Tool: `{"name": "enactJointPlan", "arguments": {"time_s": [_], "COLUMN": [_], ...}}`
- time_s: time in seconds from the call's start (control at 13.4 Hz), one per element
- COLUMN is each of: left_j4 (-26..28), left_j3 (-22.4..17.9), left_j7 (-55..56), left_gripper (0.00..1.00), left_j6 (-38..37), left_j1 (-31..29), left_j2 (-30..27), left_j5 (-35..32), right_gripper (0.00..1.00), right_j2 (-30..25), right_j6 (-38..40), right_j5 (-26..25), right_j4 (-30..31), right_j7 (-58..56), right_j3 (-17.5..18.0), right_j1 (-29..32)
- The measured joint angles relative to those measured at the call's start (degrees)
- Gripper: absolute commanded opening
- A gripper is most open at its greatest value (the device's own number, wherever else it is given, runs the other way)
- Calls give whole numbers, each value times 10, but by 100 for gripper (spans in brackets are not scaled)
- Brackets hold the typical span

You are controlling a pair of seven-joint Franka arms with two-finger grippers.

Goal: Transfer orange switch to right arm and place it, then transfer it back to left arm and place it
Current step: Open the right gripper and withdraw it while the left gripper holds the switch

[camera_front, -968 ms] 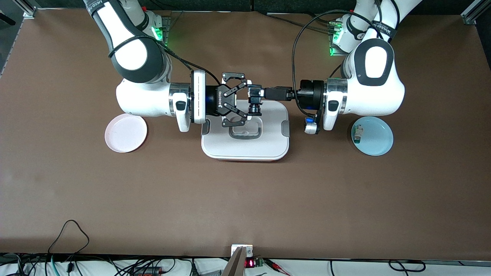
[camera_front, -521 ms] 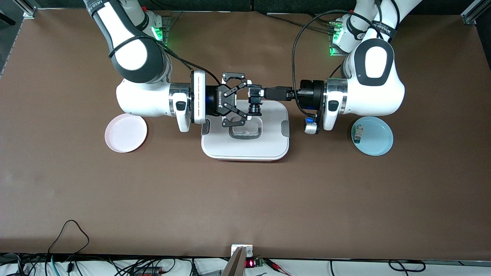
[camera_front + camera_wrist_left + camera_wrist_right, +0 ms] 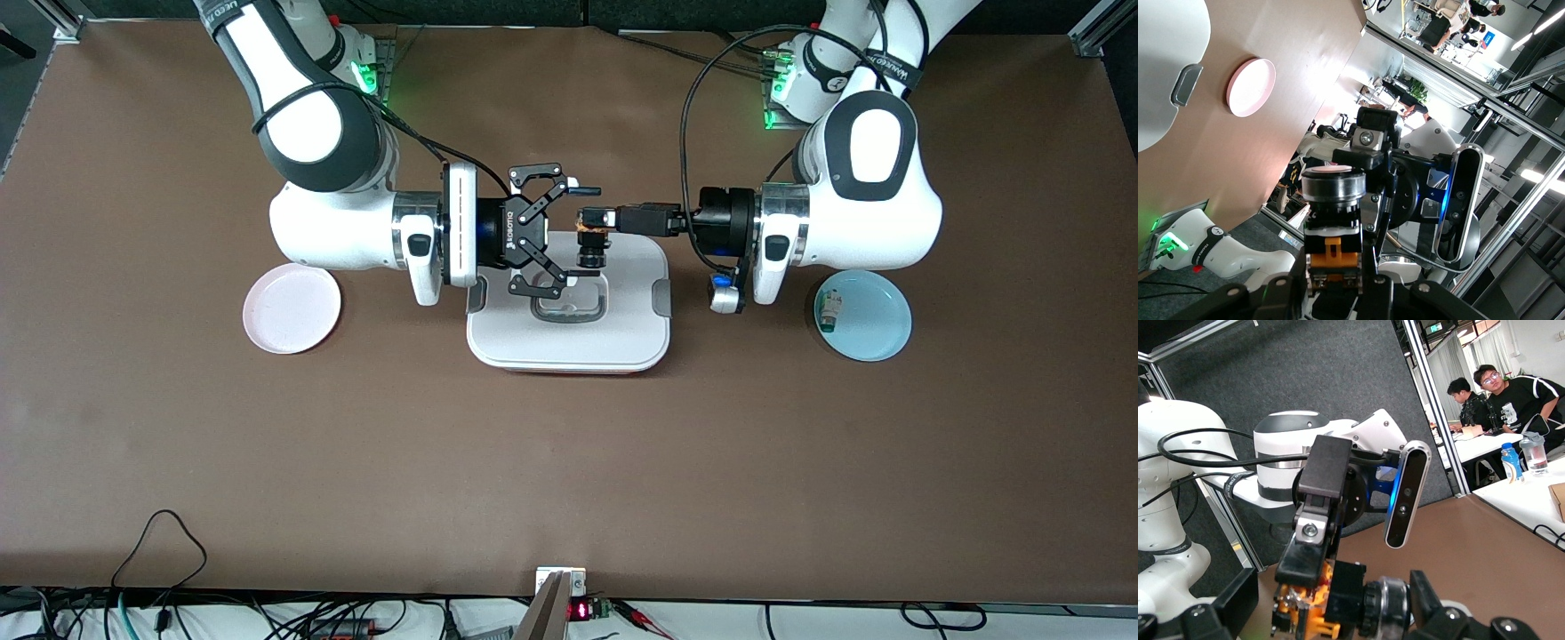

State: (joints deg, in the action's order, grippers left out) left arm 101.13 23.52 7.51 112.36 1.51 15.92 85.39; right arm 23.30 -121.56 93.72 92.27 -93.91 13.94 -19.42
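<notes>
The orange switch (image 3: pixel 593 240), a small black block with orange parts and a silver-ringed round cap, hangs over the white box (image 3: pixel 569 333). My left gripper (image 3: pixel 594 220) reaches in from the left arm's end and is shut on it. The left wrist view shows the orange switch (image 3: pixel 1333 233) clamped between the left gripper's (image 3: pixel 1338 277) fingers. My right gripper (image 3: pixel 587 233) faces it from the right arm's end, open wide, with its fingers either side of the switch and apart from it. In the right wrist view the orange switch (image 3: pixel 1331 603) sits inside the right gripper's (image 3: pixel 1335 610) spread jaws.
A pink plate (image 3: pixel 292 308) lies toward the right arm's end of the table. A blue plate (image 3: pixel 876 324) toward the left arm's end holds a small white part with a green tip (image 3: pixel 829 311). Cables run along the table edge nearest the front camera.
My right gripper's jaws have spread wide apart from the switch. The left arm with the switch has shifted slightly toward its own end of the table.
</notes>
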Motion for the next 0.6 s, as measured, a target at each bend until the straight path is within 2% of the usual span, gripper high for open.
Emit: {"name": "enactJointPlan", "arguments": {"time_s": [0.15,0.3,0.6], "left_j4": [1,3,7], "left_j3": [-1,-3,-4], "left_j7": [-17,-61,-215], "left_gripper": [0,0,0], "left_j6": [-23,-72,-195], "left_j1": [-2,-23,-85], "left_j2": [0,0,1], "left_j5": [-35,-97,-308], "right_gripper": [100,100,100], "right_j2": [-3,-12,-60], "right_j6": [0,-1,0], "right_j5": [0,0,-22], "right_j4": [6,24,90], "right_j7": [2,2,2], "right_j3": [0,-2,-6], "right_j1": [1,10,75]}}
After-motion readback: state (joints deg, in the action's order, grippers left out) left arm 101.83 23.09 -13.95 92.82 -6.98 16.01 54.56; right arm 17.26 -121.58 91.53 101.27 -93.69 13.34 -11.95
